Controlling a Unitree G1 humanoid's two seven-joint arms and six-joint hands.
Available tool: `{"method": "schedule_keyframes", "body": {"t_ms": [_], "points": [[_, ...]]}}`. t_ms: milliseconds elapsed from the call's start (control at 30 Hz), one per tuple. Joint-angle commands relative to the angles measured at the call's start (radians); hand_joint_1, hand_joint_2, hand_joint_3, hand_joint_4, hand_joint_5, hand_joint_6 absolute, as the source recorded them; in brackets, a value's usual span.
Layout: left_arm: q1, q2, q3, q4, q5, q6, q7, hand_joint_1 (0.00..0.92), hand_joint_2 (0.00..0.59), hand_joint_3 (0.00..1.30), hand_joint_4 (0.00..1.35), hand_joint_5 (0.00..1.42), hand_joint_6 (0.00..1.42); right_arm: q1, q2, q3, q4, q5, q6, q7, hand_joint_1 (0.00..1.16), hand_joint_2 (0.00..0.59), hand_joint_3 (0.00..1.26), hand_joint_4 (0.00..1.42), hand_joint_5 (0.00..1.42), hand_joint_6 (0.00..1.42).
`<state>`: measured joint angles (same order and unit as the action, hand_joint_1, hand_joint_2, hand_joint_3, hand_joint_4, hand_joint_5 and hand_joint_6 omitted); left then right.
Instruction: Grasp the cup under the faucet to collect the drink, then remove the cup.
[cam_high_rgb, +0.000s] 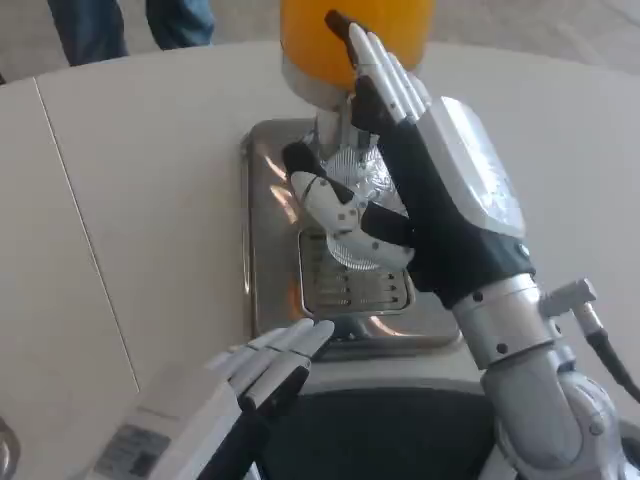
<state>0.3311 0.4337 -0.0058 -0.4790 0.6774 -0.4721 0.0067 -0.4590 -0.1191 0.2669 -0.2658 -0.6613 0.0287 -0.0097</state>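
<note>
Here, on a white table (150, 200), a drink dispenser stands at the far side, its orange tank (310, 40) rising out of the top of the picture above a shiny metal base (262, 230) with a slotted drip tray (345, 290). A clear ribbed cup (360, 180) sits over that tray, right beneath the tank where the faucet would be, though the faucet itself is hidden behind the fingers. The robot's right hand (420, 210) reaches in from the lower right and is held open in front of the cup: its thumb points to the left, while the long fingers run up and point toward the tank. The cup stands upright, and I cannot tell whether any drink is in it. The left hand (255, 365) lies low at the bottom left, near the front edge of the base, fingers straight and close together, holding nothing. At the top left, someone's legs in blue jeans (130, 25) stand beyond the table.
</note>
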Motion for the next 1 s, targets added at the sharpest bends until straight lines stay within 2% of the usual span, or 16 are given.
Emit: {"method": "schedule_keyframes", "body": {"t_ms": [33, 233, 467, 700, 833, 1000], "points": [[0.008, 0.001, 0.006, -0.008, -0.005, 0.01, -0.018, 0.095, 0.116, 0.13, 0.05, 0.15, 0.29, -0.031, -0.029, 0.044, 0.017, -0.048, 0.03, 0.075, 0.38, 0.469, 0.0, 0.0, 0.0, 0.0], [0.004, 0.0, 0.004, -0.004, -0.009, 0.015, -0.023, 0.09, 0.117, 0.13, 0.05, 0.16, 0.29, -0.067, -0.058, 0.073, 0.016, -0.109, 0.067, 0.143, 0.38, 0.474, 0.0, 0.0, 0.0, 0.0], [-0.004, -0.001, 0.003, 0.002, -0.013, 0.022, -0.027, 0.084, 0.114, 0.13, 0.06, 0.16, 0.29, -0.09, -0.082, 0.094, 0.034, -0.138, 0.07, 0.174, 0.39, 0.479, 0.0, 0.0, 0.0, 0.0], [-0.007, -0.012, -0.004, 0.0, -0.023, 0.049, -0.04, 0.081, 0.113, 0.13, 0.06, 0.16, 0.29, -0.094, -0.094, 0.094, 0.038, -0.137, 0.066, 0.174, 0.4, 0.483, 0.0, 0.0, 0.0, 0.0], [-0.022, -0.059, -0.024, -0.017, -0.053, 0.147, -0.084, 0.074, 0.101, 0.05, 0.0, 0.17, 0.29, -0.09, -0.099, 0.091, 0.032, -0.137, 0.066, 0.174, 0.4, 0.484, 0.0, 0.0, 0.0, 0.0], [-0.048, -0.13, -0.055, -0.048, -0.079, 0.283, -0.132, 0.069, 0.085, 0.0, 0.0, 0.15, 0.3, -0.084, -0.106, 0.091, 0.019, -0.14, 0.066, 0.179, 0.4, 0.484, 0.0, 0.0, 0.0, 0.0]]}}
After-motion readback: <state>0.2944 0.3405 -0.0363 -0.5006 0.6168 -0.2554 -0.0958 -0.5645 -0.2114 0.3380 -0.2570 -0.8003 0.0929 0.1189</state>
